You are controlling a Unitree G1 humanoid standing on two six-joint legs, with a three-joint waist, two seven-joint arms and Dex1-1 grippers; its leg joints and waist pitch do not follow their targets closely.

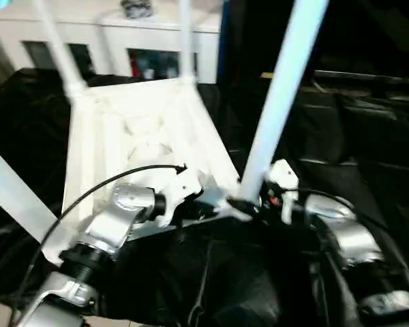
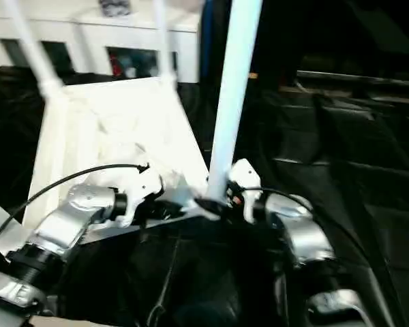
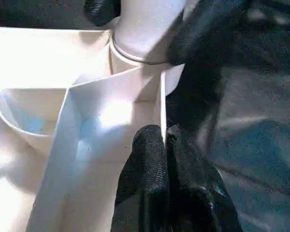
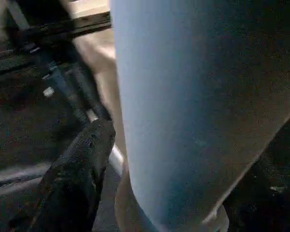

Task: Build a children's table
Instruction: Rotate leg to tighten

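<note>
Seating leg (image 1: 279,95) upright in near corner socket of upturned tabletop (image 1: 146,129). Left gripper (image 3: 164,140) clenched on tabletop's rim wall beside that socket; right gripper (image 4: 174,159) straddling leg base, grasp uncertain. Best pressed straight down, rim kept steady.

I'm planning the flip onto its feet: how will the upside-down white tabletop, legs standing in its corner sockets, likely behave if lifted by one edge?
The tabletop probably stays stiff: its underside is ribbed. It looks like thin-walled plastic, so likely light. With the long legs standing up, it may be top-heavy and apt to tip or swing.
</note>
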